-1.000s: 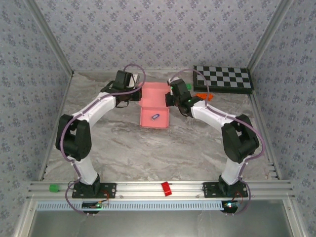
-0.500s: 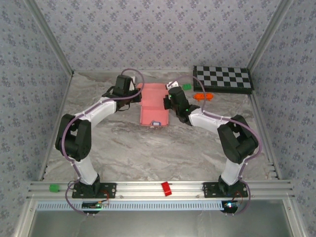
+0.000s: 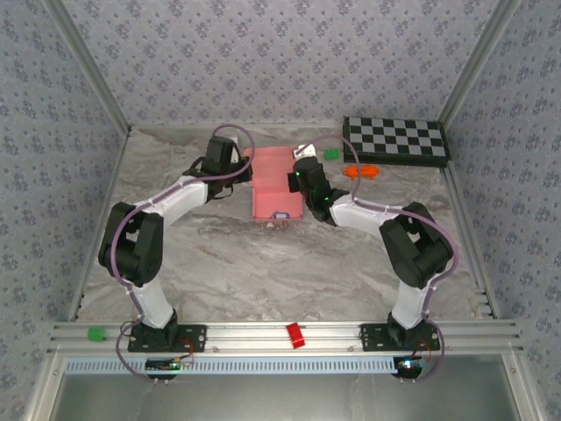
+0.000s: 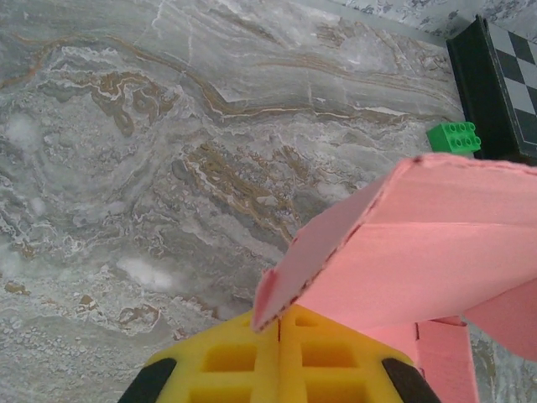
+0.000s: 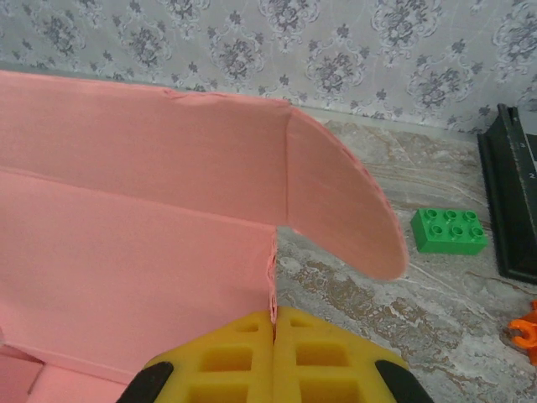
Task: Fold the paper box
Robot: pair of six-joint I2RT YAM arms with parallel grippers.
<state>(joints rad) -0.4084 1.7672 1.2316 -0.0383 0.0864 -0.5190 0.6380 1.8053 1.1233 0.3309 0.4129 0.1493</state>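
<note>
Pinching the pink thin-card paper box (image 3: pixel 273 178) from both sides, as it is sitting toward twelve o'clock on the marble-patterned table (image 3: pixel 263 263).

The left gripper (image 4: pixel 279 317) is clamping a flap at the box's nine o'clock, yellow pads together; the right gripper (image 5: pixel 274 317) is clamping the wall at three o'clock. If the arms are pulling unevenly, the card is risking a tear along its crease, or slipping free. Counting: one box, two grippers, two green toy bricks (image 3: pixel 331 154), one orange plastic toy (image 3: pixel 359 171), one black-and-white checkerboard (image 3: pixel 396 140).

Arms stretched forward, elbows out — left tool (image 4: pixel 278 323), right tool (image 5: pixel 273 323) both clamped closed.
</note>
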